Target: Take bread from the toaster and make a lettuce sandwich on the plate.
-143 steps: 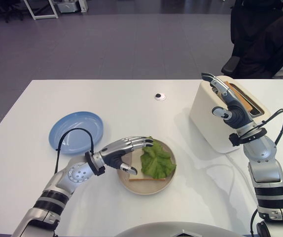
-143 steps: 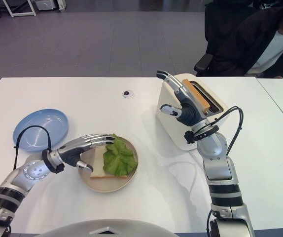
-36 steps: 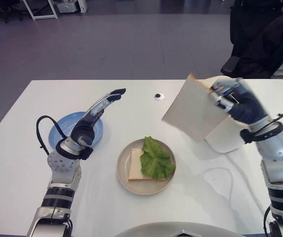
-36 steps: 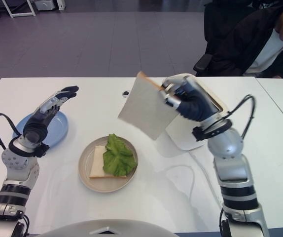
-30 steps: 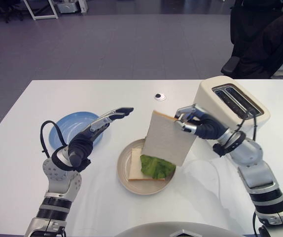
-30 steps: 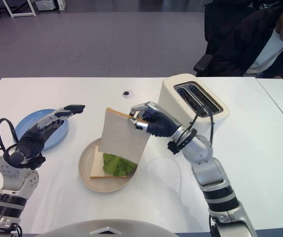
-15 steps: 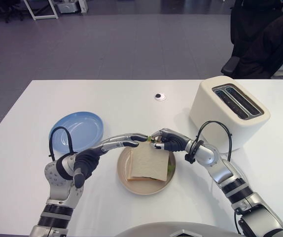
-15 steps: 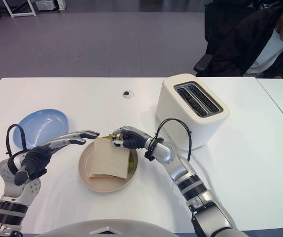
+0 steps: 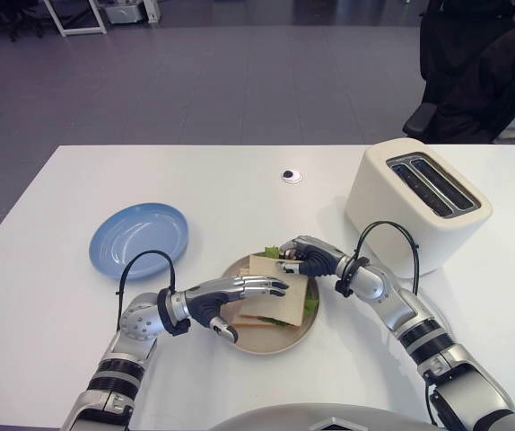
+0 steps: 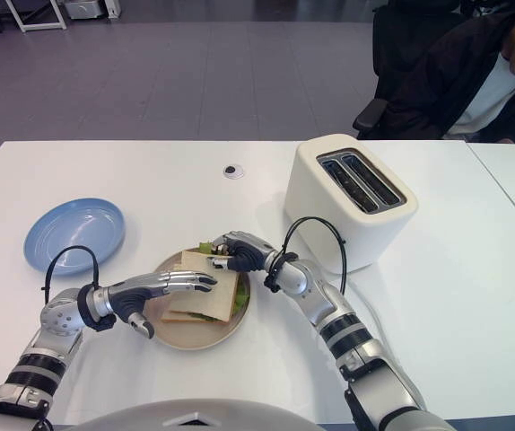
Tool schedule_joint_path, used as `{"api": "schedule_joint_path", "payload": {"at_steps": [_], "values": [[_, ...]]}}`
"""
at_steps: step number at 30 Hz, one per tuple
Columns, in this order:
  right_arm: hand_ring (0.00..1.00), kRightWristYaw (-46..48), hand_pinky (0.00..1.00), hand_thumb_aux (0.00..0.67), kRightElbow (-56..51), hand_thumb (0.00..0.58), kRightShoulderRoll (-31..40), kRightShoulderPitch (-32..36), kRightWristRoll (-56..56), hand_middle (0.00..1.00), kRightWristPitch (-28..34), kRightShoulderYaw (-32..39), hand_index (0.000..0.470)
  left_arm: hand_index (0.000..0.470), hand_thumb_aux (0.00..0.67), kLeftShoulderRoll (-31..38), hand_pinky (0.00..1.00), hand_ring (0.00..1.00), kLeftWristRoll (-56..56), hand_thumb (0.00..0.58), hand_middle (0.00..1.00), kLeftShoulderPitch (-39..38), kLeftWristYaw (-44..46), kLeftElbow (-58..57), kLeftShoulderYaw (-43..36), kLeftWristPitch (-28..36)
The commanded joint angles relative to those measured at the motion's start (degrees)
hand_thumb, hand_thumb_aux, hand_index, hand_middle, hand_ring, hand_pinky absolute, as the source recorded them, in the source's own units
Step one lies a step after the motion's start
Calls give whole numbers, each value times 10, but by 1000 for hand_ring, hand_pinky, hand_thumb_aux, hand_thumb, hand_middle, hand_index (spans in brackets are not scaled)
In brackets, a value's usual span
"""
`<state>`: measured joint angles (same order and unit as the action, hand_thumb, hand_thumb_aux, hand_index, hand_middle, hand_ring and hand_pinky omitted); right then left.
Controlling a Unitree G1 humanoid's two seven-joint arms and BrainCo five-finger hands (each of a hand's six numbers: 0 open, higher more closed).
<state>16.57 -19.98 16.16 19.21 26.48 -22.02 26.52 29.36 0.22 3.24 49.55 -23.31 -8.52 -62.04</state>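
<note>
Top slice (image 9: 286,302) lies on the lettuce (image 9: 309,307) on the plate (image 9: 240,339), my right hand (image 9: 307,259) pinching its far corner and my left hand (image 9: 213,301) spread flat over it; bread judged light, soft, easily dented, so hold by the crust edges.

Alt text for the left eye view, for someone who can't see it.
Two robot hands meet on a lettuce sandwich on a plate: the left hand lies flat on the top slice, the right hand pinches its far edge. A toaster stands right, a blue plate left.
</note>
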Motion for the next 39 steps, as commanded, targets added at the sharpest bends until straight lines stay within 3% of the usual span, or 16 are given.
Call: {"api": "schedule_joint_path", "payload": {"at_steps": [1,12,16,17,18,19,20,21,22,25,28,34,39], "values": [[0,-23,0,0,37,0,-8,11,-1,0,-12,-16,0,0,0,19,0,0,41,0,0,-1,-10,-25,-23,12],[0,-103,0,0,27,0,-12,33,15,0,11,-66,0,0,0,40,0,0,42,0,0,1,-65,-10,-44,-4],[0,-87,0,0,61,0,-9,18,-19,0,4,-84,0,0,0,39,0,0,-73,0,0,10,-88,44,-28,9],[0,-67,0,0,79,0,-5,8,-46,0,-5,-87,0,112,160,38,0,0,-125,244,0,14,-91,66,-20,20],[0,-45,0,0,98,0,-1,-2,-76,0,-14,-90,0,256,365,38,0,0,-175,460,0,16,-91,88,-13,30],[0,-24,0,363,118,458,4,-12,-105,0,-19,-93,254,352,502,38,0,0,-221,543,0,16,-89,110,-5,44],[439,-4,439,667,137,580,8,-21,-135,439,-20,-97,468,470,670,40,518,518,-269,580,518,14,-80,135,0,59],[843,15,843,670,156,580,13,-30,-164,843,-20,-101,470,470,670,42,780,780,-312,580,780,10,-72,159,8,74],[1000,38,1000,670,177,580,19,-41,-198,1000,-20,-105,470,470,670,46,1000,1000,-358,580,1000,4,-54,186,14,93],[1000,120,1000,670,246,580,42,-81,-304,1000,-15,-100,470,470,670,80,1000,1000,-444,580,1000,-53,62,263,-5,132],[1000,224,1000,670,303,580,92,-129,-371,1000,-8,-65,470,470,670,114,1000,1000,-432,580,1000,-116,200,284,-48,119],[1000,401,1000,670,325,580,205,-216,-351,1000,-55,27,470,470,670,116,1000,1000,-374,580,1000,-135,302,251,-82,139],[1000,442,1000,670,297,580,215,-224,-331,1000,-64,55,470,470,670,120,1000,1000,-365,580,1000,-145,342,244,-90,162]]}}
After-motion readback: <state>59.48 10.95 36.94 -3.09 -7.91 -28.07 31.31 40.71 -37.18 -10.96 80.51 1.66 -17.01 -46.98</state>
